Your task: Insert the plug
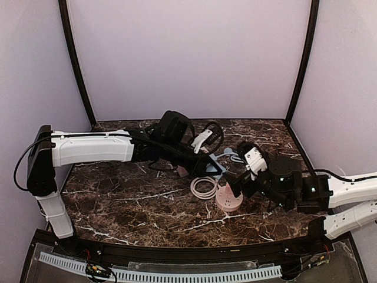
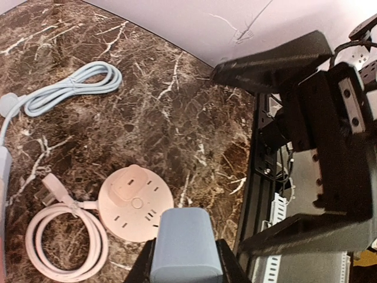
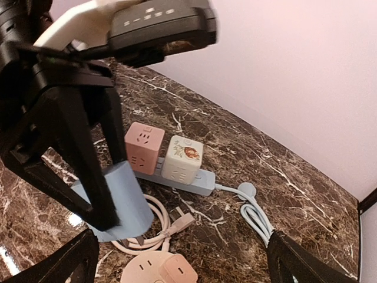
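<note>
On the marble table (image 1: pixel 118 200), the left gripper (image 1: pixel 217 171) hangs over the round pink socket (image 2: pixel 132 203), clamped on the blue plug (image 2: pixel 185 242); the right gripper (image 1: pixel 235 188), fingers wide apart, sits just beside that socket

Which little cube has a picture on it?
The white cube, on the blue power strip. The pink cube beside it shows only socket holes.
</note>
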Robot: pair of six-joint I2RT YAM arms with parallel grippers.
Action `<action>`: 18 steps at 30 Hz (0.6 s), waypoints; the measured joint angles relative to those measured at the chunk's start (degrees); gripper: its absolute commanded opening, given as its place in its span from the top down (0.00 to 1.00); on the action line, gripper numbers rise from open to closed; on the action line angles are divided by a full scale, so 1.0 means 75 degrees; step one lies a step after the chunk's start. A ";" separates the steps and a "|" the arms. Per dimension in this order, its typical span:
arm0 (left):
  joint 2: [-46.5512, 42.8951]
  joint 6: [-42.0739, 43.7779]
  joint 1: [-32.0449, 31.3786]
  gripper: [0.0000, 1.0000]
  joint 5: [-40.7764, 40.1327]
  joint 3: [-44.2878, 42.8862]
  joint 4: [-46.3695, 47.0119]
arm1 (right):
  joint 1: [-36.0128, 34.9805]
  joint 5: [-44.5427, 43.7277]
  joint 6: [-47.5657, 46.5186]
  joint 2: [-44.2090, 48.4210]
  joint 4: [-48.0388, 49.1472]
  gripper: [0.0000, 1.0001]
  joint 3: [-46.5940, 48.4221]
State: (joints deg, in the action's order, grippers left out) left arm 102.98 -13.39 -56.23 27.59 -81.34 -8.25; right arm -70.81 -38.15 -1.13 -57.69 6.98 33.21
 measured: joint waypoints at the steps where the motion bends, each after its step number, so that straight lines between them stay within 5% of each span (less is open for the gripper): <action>1: 0.0012 0.0143 0.0029 0.99 -0.0102 -0.0032 -0.0070 | 0.0152 0.0064 0.0137 0.0128 -0.0149 0.01 0.0041; 18: 0.0350 0.3905 0.0099 0.99 -0.0880 -0.1384 -0.1789 | 0.2923 0.1550 0.1830 0.0606 -0.1769 0.01 0.0673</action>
State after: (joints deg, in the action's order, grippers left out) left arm 105.60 15.90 -55.48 20.99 -91.72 -21.67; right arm -48.88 -26.52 12.60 -53.15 -6.28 38.26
